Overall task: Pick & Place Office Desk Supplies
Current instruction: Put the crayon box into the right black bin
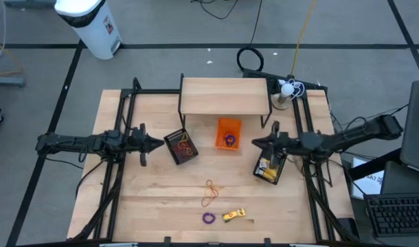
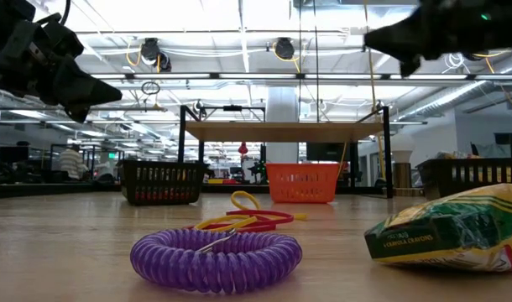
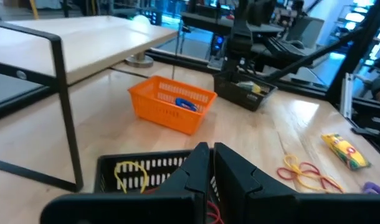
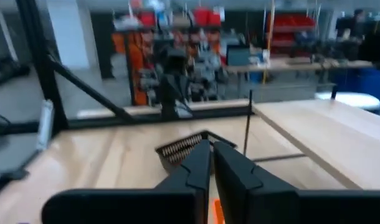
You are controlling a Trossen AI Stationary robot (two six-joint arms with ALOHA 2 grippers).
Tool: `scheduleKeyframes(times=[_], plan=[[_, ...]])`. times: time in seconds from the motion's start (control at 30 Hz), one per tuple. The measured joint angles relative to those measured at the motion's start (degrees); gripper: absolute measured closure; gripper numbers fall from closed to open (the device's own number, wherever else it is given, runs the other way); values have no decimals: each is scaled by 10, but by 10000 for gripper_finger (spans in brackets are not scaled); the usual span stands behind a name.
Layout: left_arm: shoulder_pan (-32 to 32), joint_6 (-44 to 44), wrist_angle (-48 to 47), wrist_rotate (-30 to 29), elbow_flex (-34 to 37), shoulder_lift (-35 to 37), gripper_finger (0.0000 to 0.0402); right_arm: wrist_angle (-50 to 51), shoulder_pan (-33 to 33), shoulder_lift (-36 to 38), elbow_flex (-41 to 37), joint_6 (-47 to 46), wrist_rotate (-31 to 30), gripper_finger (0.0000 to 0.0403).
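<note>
Loose on the table near its near edge lie orange-red and yellow rubber bands [image 1: 209, 194] [image 2: 248, 220], a purple coiled ring [image 1: 208, 218] [image 2: 214, 256] and a yellow crayon pack [image 1: 233, 215] [image 2: 457, 231]. My left gripper [image 1: 154, 144] [image 3: 212, 163] hovers shut and empty beside a black basket [image 1: 181, 146] that holds rubber bands. My right gripper [image 1: 257, 143] [image 4: 212, 155] hovers shut and empty above a second black basket [image 1: 270, 167] with yellow items. Between the two grippers, an orange basket [image 1: 229, 133] [image 3: 171, 102] holds blue and purple rings.
A wooden shelf on black legs [image 1: 225, 95] stands at the far side of the table, just behind the orange basket. Black frame rails [image 1: 120, 171] run along the left and right sides. The bare wood around the loose items leaves free room.
</note>
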State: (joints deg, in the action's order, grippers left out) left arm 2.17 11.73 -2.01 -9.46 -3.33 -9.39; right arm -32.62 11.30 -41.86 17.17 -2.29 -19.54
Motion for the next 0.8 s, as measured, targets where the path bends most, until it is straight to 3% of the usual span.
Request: scheduleKeyframes(times=[0.27, 0.53, 0.73, 0.8], plan=[[0, -2, 1, -38, 0, 0, 378, -141, 16, 77, -138, 5, -16, 399], [0, -12, -1, -38, 0, 0, 378, -139, 16, 81, -153, 2, -11, 399], [0, -15, -28, -36, 0, 0, 378, -134, 16, 81, -154, 34, 62, 402], [1, -15, -28, -31, 0, 0, 378, -137, 16, 81, -154, 31, 58, 402]])
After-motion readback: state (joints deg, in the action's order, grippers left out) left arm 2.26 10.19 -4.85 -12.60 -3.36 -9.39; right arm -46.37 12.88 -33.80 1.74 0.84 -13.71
